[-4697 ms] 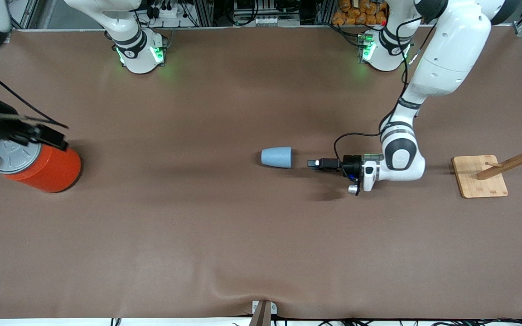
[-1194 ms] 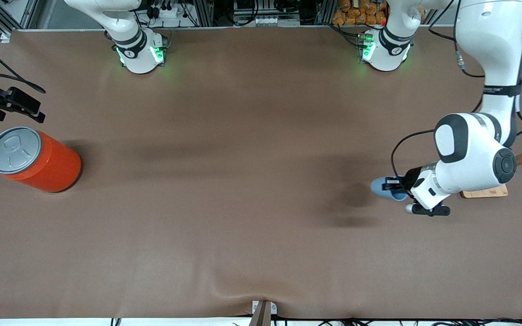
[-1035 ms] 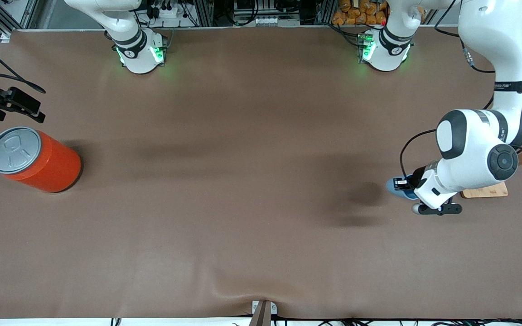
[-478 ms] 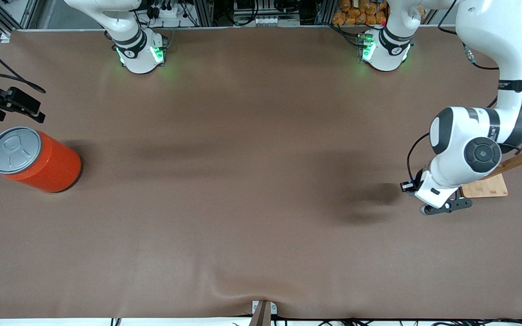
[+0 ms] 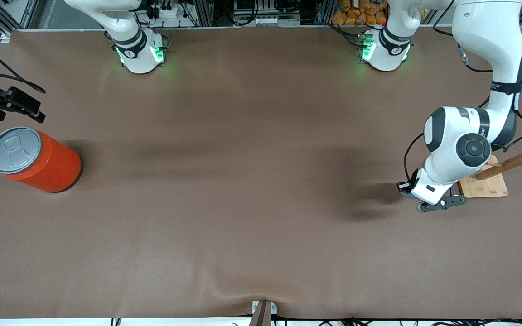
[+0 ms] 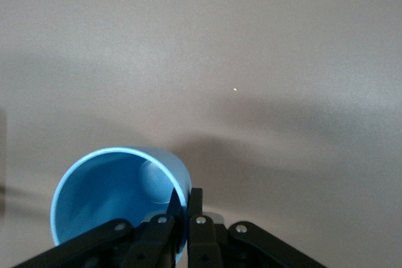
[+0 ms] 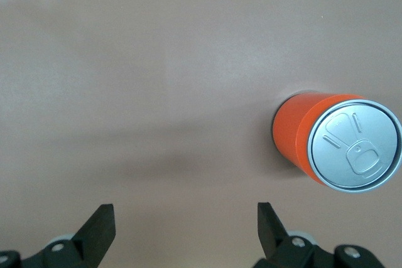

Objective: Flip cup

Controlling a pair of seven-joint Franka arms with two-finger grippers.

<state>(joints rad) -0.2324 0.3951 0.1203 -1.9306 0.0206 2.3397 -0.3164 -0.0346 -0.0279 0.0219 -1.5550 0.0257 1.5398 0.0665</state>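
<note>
The light-blue cup (image 6: 107,199) shows in the left wrist view with its open mouth toward the camera. My left gripper (image 6: 185,196) is shut on the cup's rim, one finger inside and one outside. In the front view the left gripper (image 5: 403,186) is over the table beside the wooden stand's base, and the arm's wrist hides the cup. My right gripper (image 5: 34,111) is open and empty, up over the right arm's end of the table; it also shows in the right wrist view (image 7: 185,218).
A big orange can (image 5: 39,163) with a grey lid stands at the right arm's end of the table and shows in the right wrist view (image 7: 301,136). A wooden peg stand (image 5: 483,181) is at the left arm's end.
The left arm took the cup from the table's middle and carried it toward the wooden stand. Its wrist has turned, so the cup is now hidden in the front view. The right arm has moved a little.
</note>
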